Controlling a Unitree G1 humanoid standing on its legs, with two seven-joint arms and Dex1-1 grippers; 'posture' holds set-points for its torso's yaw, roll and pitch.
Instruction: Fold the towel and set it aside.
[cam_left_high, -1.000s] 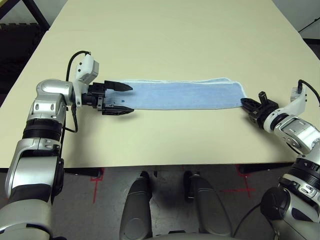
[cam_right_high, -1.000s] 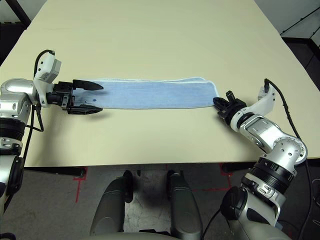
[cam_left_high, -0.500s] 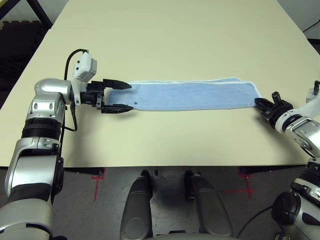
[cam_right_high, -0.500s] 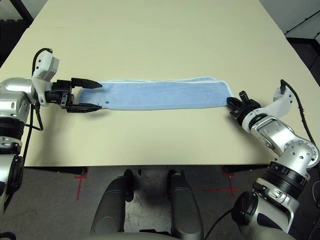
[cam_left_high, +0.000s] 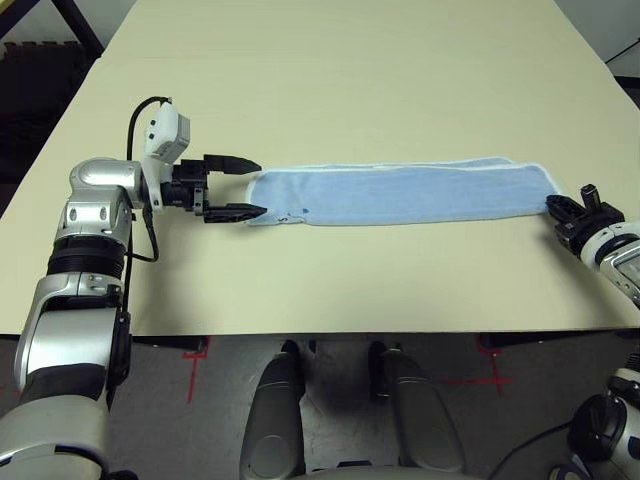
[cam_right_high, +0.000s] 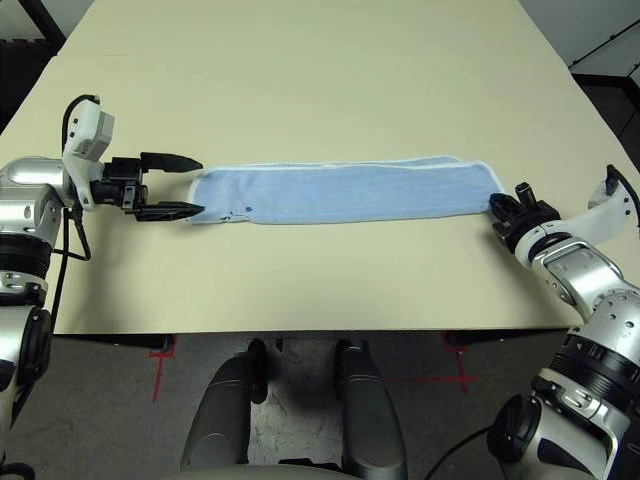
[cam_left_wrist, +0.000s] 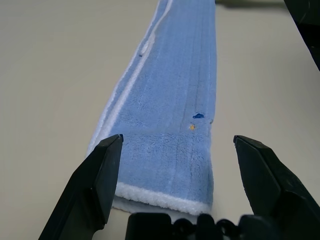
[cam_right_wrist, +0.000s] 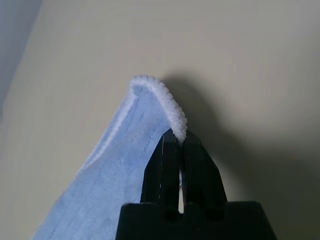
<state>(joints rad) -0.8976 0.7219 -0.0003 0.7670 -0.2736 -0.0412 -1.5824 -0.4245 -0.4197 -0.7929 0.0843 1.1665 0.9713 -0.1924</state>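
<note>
My left gripper (cam_left_high: 238, 186) is hovering above the desk (cam_left_high: 330, 70) toward its left edge, fingers spread wide and gripping nothing, pointing rightward at the towel (cam_left_high: 400, 190). A second ago the towel's left end was lying between those fingers; now it is sitting just short of their tips, since the whole cloth has been slid to the right while my left hand has been staying where it was. In my left wrist view, the white stitched edging (cam_left_wrist: 160, 199) of that near end is lying between the two black fingers (cam_left_wrist: 92, 182), with a small dark blue motif (cam_left_wrist: 198, 116) showing on the fluffy surface a little further along. The towel is lying as a long narrow light-blue strip, folded lengthwise, flat across the middle of the desk, running from left to right. At its right end, close to the desk's right edge, my right gripper (cam_left_high: 572, 210) is pinching the towel's corner, fingers clenched tight on the white edging (cam_right_wrist: 172, 112). That hand has been travelling rightward since the earlier frames, dragging the towel along with it.
</note>
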